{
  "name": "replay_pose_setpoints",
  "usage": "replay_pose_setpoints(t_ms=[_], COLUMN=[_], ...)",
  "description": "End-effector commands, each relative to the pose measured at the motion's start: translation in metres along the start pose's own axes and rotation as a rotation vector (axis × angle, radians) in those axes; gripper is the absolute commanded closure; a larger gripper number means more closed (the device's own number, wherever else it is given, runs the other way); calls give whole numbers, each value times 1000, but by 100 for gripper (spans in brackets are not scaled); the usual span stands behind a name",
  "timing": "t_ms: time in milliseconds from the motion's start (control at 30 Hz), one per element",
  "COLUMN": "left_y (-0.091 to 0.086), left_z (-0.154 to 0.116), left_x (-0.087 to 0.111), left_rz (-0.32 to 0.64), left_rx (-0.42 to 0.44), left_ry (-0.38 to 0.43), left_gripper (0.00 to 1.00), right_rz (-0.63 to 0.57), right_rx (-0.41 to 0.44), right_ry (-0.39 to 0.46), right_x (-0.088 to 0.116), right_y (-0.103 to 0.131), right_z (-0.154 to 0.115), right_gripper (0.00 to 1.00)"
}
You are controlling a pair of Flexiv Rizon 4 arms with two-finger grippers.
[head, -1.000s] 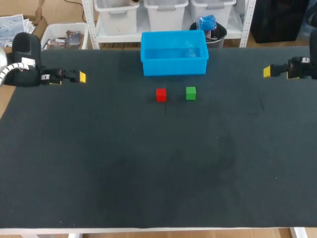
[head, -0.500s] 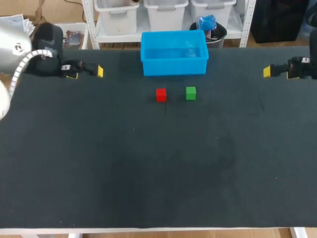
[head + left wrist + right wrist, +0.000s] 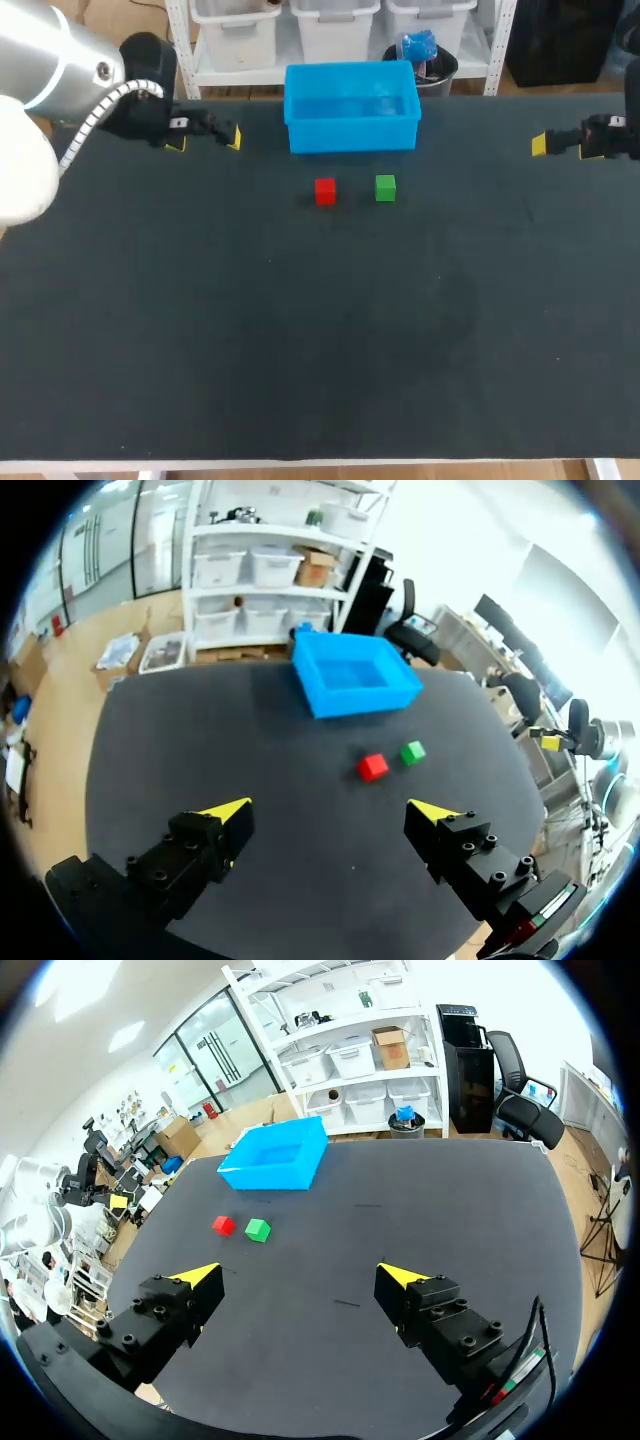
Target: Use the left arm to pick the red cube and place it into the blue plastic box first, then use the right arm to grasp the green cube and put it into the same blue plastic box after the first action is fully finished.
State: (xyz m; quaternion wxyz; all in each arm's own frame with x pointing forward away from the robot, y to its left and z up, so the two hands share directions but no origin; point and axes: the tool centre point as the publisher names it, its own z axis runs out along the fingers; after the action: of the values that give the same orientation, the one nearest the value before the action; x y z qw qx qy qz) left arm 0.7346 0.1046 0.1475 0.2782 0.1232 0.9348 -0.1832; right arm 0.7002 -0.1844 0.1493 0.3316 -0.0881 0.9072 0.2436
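Note:
The red cube (image 3: 325, 190) and the green cube (image 3: 385, 187) sit side by side on the dark table, just in front of the blue plastic box (image 3: 352, 133). My left gripper (image 3: 204, 141) hovers at the far left, level with the box and left of it, open and empty. In the left wrist view the red cube (image 3: 372, 767), green cube (image 3: 412, 751) and box (image 3: 338, 701) lie well ahead of the open gripper (image 3: 331, 810). My right gripper (image 3: 545, 145) hangs at the far right, open; its wrist view shows the red cube (image 3: 223, 1225), green cube (image 3: 257, 1229) and box (image 3: 268, 1176) far ahead of the gripper (image 3: 300, 1275).
The dark table mat (image 3: 320, 330) stretches wide in front of the cubes with nothing else on it. The box stands at the table's far edge, its inside showing no objects.
My left arm has swung rightward along the far edge, bringing its open gripper closer to the blue box. The right arm and both cubes have stayed put.

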Motion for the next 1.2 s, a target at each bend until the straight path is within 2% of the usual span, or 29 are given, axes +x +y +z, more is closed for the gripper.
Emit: replay_pose_setpoints(t_ms=[33, 567, 800, 1200], left_y=[-1, -1, -26, -60], left_z=[0, 0, 16, 51], left_x=[0, 0, -15, -27], left_rz=[-2, -2, 36, 19], left_rx=[-38, -38, -80, -125], left_ry=[1, 1, 48, 127], left_gripper=[0, 0, 0, 0], right_rz=[0, 0, 0, 0], right_rx=[1, 1, 1, 1], right_ry=[1, 1, 1, 1], right_x=[0, 0, 0, 0], right_y=[0, 0, 0, 0], right_z=[0, 0, 0, 0], right_gripper=[0, 0, 0, 0])
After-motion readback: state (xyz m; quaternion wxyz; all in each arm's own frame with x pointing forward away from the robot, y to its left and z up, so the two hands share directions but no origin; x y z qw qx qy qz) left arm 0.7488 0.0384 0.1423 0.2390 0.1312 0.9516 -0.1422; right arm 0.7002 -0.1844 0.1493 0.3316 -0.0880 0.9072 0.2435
